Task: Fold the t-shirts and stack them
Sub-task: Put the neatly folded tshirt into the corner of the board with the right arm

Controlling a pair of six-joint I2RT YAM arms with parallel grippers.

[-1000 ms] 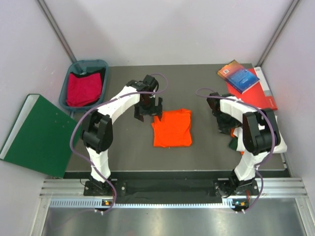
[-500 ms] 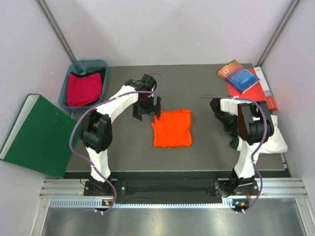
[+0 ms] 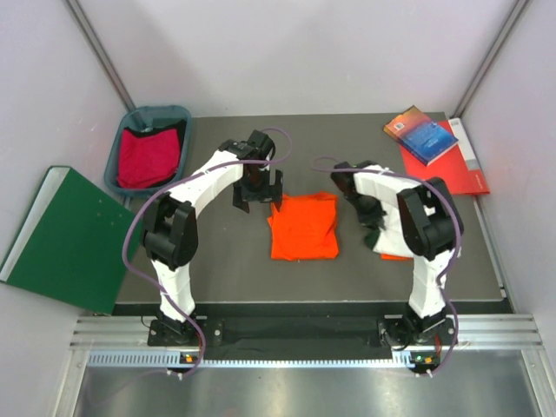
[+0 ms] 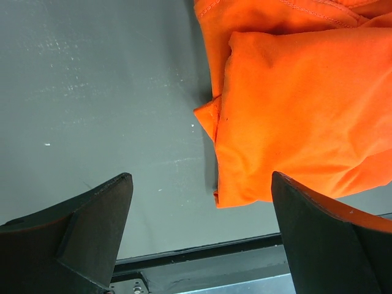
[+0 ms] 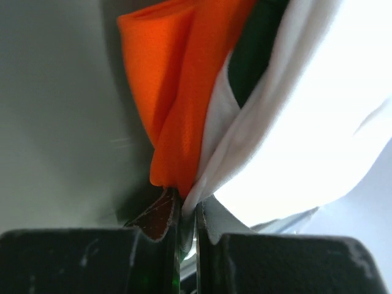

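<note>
T-shirts [image 3: 304,228], then: where do they lie?

Nearest, at about 4 o'clock from the middle of the bench [image 3: 217,278], a bundle [image 3: 393,250] of cloth sits in the right tool [image 5: 187,211]. Its wrist view shows an orange layer [image 5: 174,110], a white layer [image 5: 294,122] and a dark green layer [image 5: 254,55] pinched together.

So that tool is clenched?

Yes, its jaws are pressed tight on the bundle's edge. Whether the cloth clears the bench I cannot tell, since the arm covers most of it from above.

And the folded orange t-shirt [image 4: 294,110]?

It lies flat near the middle of the bench, at 9 o'clock of the bundle and apart from it.

What of the left tool [image 3: 258,191]?

Released, with its jaws spread wide and grasping nothing. It hangs over the folded shirt's 11 o'clock corner, and in its wrist view the shirt's edge shows between the two fingers [image 4: 86,239].

Anything off to the sides?

A dark green board [image 3: 65,234] lies at 8 o'clock, beyond the bench's edge. Farther back, at 10 o'clock, a teal bin [image 3: 184,117] holds a crimson t-shirt [image 3: 146,156]. At 2 o'clock a blue book [image 3: 423,135] rests on a red book [image 3: 456,169].
</note>
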